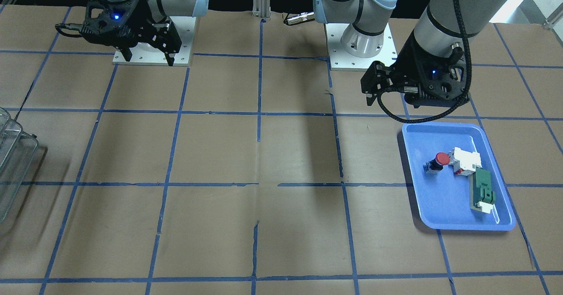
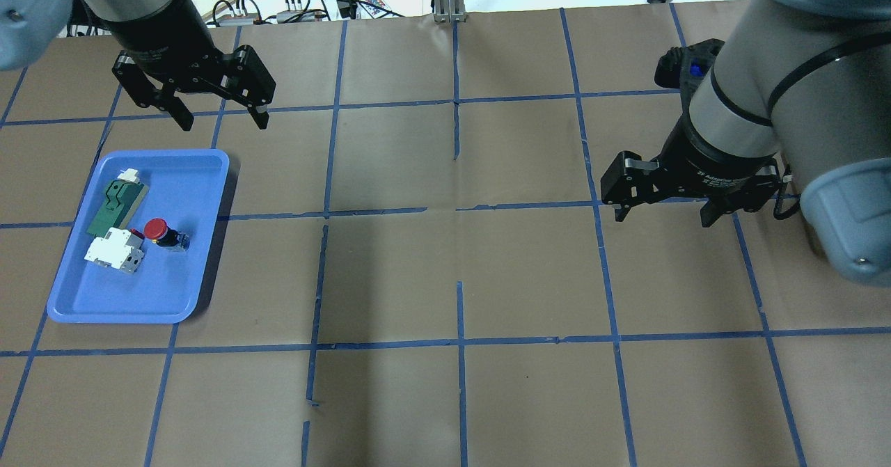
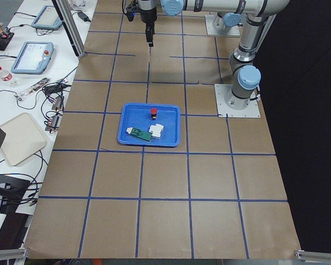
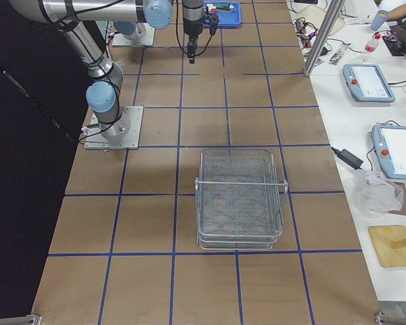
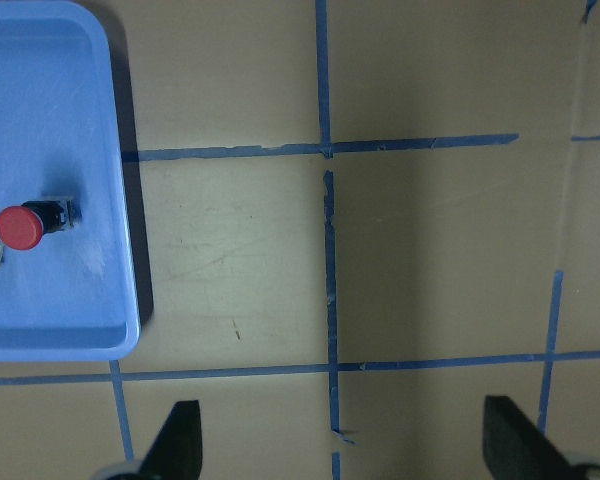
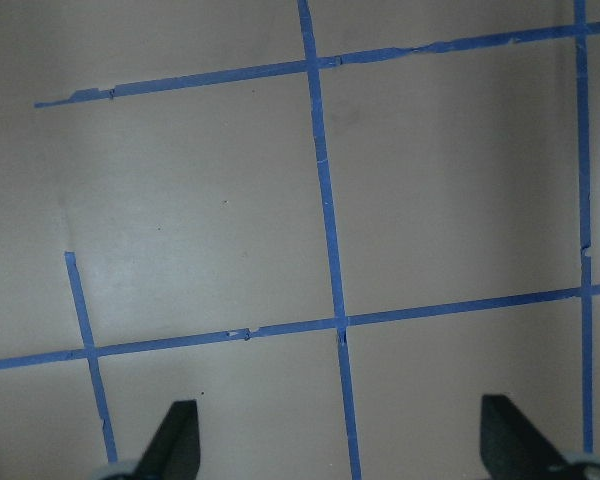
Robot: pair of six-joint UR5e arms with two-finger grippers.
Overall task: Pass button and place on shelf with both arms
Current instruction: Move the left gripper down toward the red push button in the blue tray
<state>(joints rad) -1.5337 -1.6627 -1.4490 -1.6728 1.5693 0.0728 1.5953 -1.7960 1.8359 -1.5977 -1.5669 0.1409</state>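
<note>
Left pincer (image 2: 224, 122): fingers spread wide with nothing between them. It hangs above the counter (image 2: 445, 279) near the tray's edge, not over the button. I read that as a ready pose ahead of the pick.
Right pincer (image 2: 663, 218): also spread apart and empty, high over bare counter on its own side. I judge it is parked there to leave the middle free for the hand-over.
Button (image 2: 166, 234): stands upright in the blue tray (image 2: 174, 279), near the middle, red cap beside the white-and-red block (image 2: 115, 252). I can't tell whether they touch.
Button looks: round red mushroom cap, short black body, small bluish-silver base at the other end. Standing upright, the body is what I would pinch across.
Green-and-white part (image 2: 115, 202): in the same tray, past the block and apart from the button.
Shelf (image 4: 240, 196): tiered wire rack at the counter's far right end, well apart from the tray. That gap is why both arms are needed.
Progress: nothing picked yet, as I judge it.
</note>
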